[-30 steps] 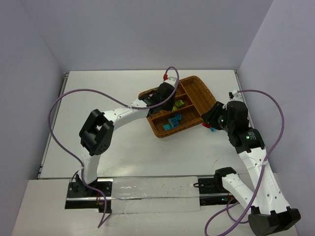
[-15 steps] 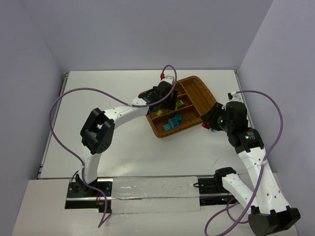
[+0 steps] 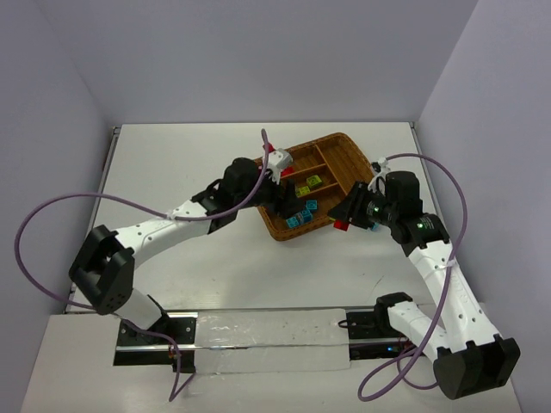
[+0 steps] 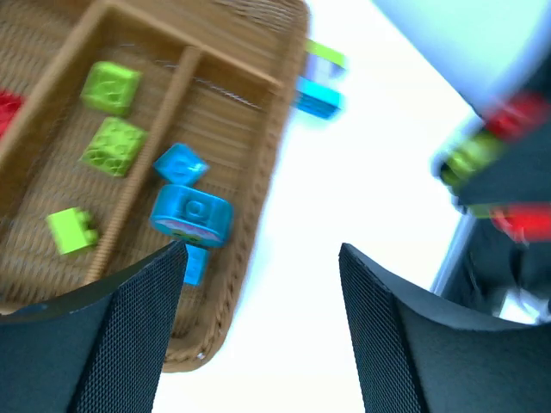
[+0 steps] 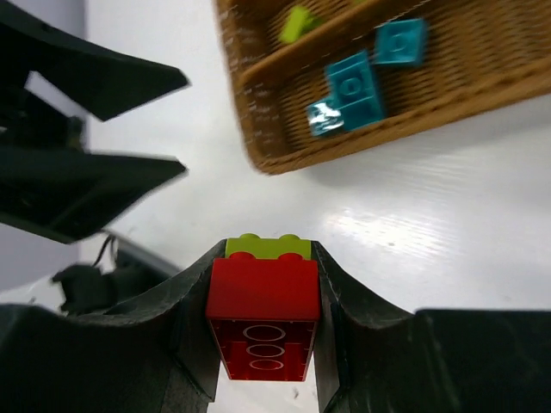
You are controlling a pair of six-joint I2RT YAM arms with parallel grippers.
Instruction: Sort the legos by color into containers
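Observation:
The brown wicker tray (image 3: 344, 151) lies at the table's middle right. Its slots hold cyan legos (image 3: 302, 212) and yellow-green legos (image 3: 311, 183). In the left wrist view the cyan legos (image 4: 191, 215) and yellow-green legos (image 4: 112, 146) lie in neighbouring slots. My left gripper (image 3: 281, 205) (image 4: 261, 251) is open and empty, over the tray. My right gripper (image 3: 343, 222) (image 5: 268, 258) is shut on a red lego (image 5: 265, 301) with a yellow-green lego (image 5: 268, 246) stuck to it, just off the tray's near corner.
A cyan brick (image 4: 317, 96) with a yellow-green one (image 4: 325, 56) lies on the table outside the tray. The two grippers face each other closely across the tray's near corner (image 5: 258, 146). Purple cables loop over the table on both sides.
My left gripper has opened and pulled back out of the tray towards its near-left edge. My right gripper has carried the red lego leftward, closer to the tray's near corner.

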